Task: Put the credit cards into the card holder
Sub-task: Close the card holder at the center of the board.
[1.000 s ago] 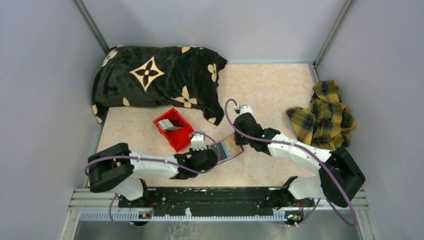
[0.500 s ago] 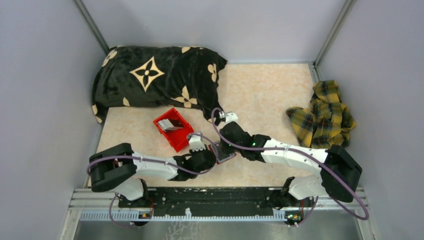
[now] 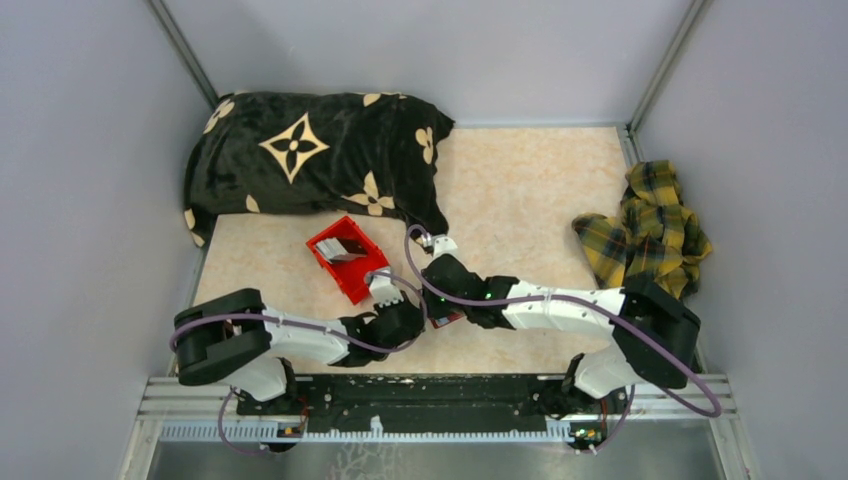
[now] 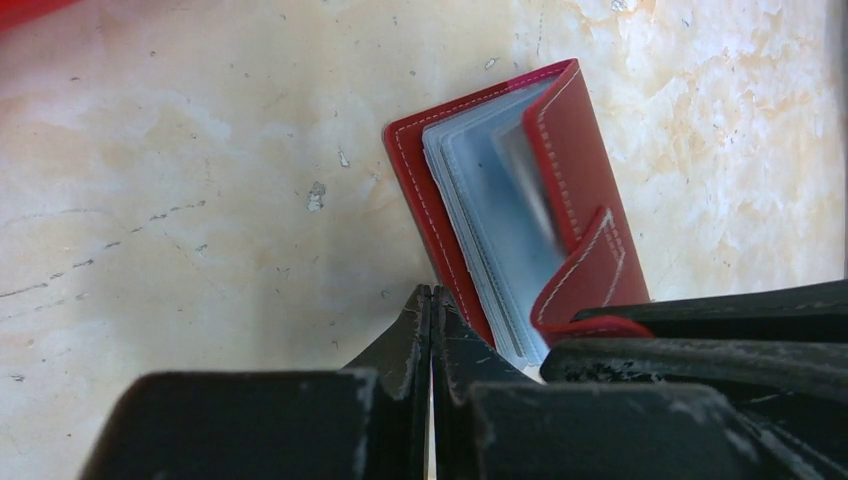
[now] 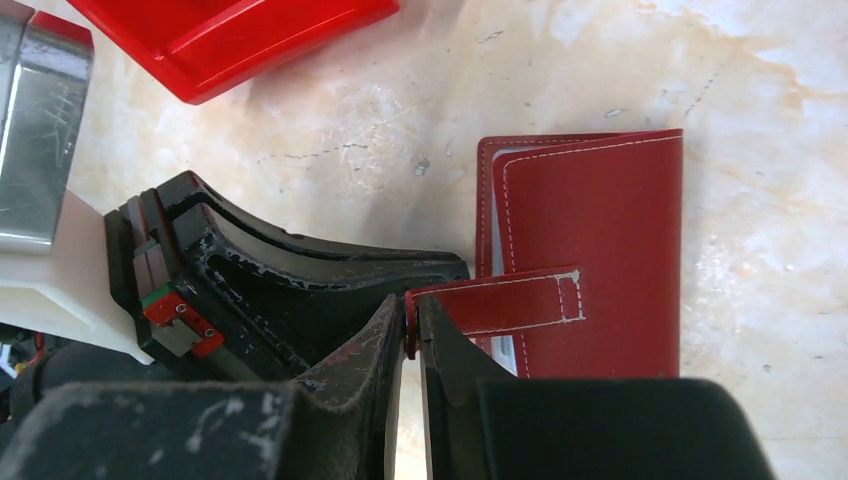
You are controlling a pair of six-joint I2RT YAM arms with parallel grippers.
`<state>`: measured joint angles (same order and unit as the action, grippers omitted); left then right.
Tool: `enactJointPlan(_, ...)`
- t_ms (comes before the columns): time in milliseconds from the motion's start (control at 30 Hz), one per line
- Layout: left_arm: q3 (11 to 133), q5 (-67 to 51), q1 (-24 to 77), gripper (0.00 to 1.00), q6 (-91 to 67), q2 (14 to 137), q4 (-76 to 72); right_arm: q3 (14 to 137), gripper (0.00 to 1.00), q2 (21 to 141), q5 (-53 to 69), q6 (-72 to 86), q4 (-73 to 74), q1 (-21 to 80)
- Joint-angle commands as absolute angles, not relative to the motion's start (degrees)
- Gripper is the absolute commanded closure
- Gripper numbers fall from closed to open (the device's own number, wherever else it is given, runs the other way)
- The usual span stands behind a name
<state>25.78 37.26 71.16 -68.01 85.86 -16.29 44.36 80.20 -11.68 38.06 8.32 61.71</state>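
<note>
**A:** Where is the wallet (image 5: 600, 220)?

**B:** It's on the table (image 4: 200, 180), close to the red bin (image 5: 250, 50) and squeezed between the two claws. Its red cover is folded over. The right claw (image 5: 411, 310) is clamped on the snap tab (image 5: 520, 305), with the tab's end pinched between its tips.

**A:** And the left claw (image 4: 431, 300)?

**B:** Its fingers are pressed flat together. They sit just beside the wallet's near edge, not on it.

**A:** What has changed in the last second?

**B:** A second ago the wallet lay open with its pale lining up, and the right claw was out at its far side. The right arm has since swung in toward the left one, and the cover has come across. From above, only a sliver of red now shows between the claws. The bin is where it was.

**A:** And the cards (image 3: 345, 248)?

**B:** A pale bunch of them lies in the bin, apart from the wallet.

**A:** Is anything hard to make out?

**B:** The left wrist camera sees blue-grey sleeves under the cover. There is a blurred pale patch among them, and I can't tell whether it is a card. The fingers cut off the wallet's near end in both wrist views. Further out, the black cushion (image 3: 300, 150) and the checked cloth (image 3: 650, 225) look unmoved.
</note>
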Motion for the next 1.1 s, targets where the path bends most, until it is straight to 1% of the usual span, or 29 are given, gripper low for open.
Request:
enactJointPlan(0, 22.6, 34.5, 71.6, 1.0, -69.6, 86.5, -10.8, 46.2, 0.88, 81.7, -9.3, 40.1, 2.7, 62.8)
enactJointPlan(300, 20.3, 36.1, 71.6, 1.0, -72.8, 83.0, -8.9, 46.6, 0.81, 86.1, -5.9, 40.8, 0.1, 63.6)
enactJointPlan(500, 19.7, 36.5, 71.6, 1.0, -74.0, 80.1, -6.3, 45.6, 0.71, 87.9, -3.7, 41.3, -1.9, 63.6)
enactJointPlan(667, 19.9, 37.5, 72.1, 1.0, -75.8, 76.5, -0.8, 44.7, 0.65, 88.5, -2.0, 41.8, -3.7, 63.7)
enactJointPlan(867, 21.2, 40.6, 73.2, 0.99, -77.8, 70.2, 7.3, 43.5, 0.63, 88.5, -0.9, 42.3, -5.8, 64.0)
enactJointPlan(1067, 26.7, 45.7, 74.4, 0.99, -77.6, 64.8, 18.0, 44.1, 0.63, 86.1, 0.1, 41.1, -5.9, 64.3)
